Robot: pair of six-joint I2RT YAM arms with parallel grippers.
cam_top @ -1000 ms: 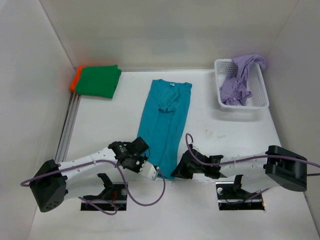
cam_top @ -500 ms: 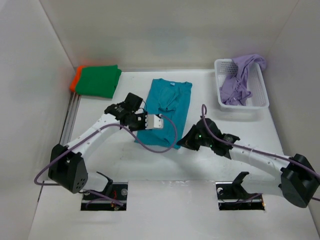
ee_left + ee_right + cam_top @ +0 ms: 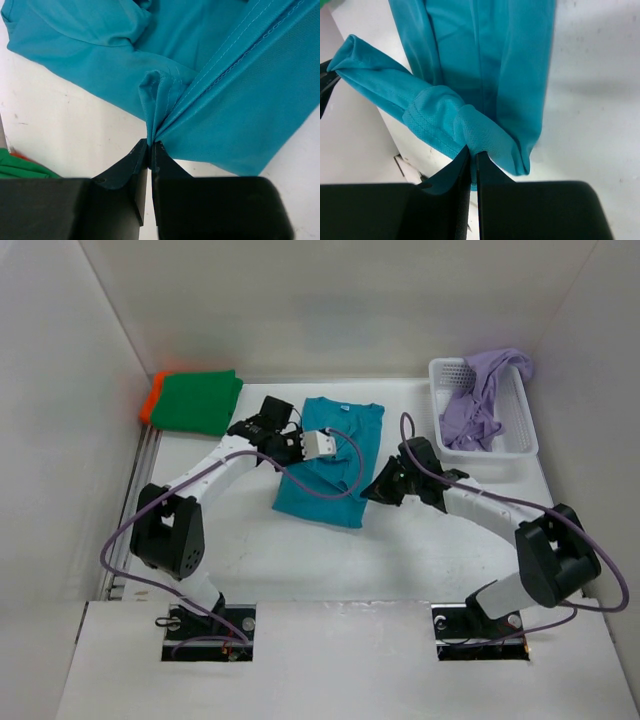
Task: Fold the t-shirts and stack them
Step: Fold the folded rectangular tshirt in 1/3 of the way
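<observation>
Left gripper (image 3: 149, 145) clamping teal shirt (image 3: 340, 430) at one hem corner | right gripper (image 3: 473, 152) clamping the other corner | shirt's length lying ahead of both jaws

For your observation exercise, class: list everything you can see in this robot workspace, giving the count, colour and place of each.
teal t-shirt: one, teal blue, middle of the table, near end lifted and doubled back
green t-shirt: one, dark green, folded, far left corner
orange t-shirt: one, bright orange, beneath the green one, only its left edge showing
lavender t-shirt: one, pale purple, crumpled in the basket
basket: one, white mesh, far right corner
table: one, white, under everything
arms: two, white and black, reaching in from the near edge
left gripper: one, black, shut on the teal hem
right gripper: one, black, shut on the teal hem
</observation>
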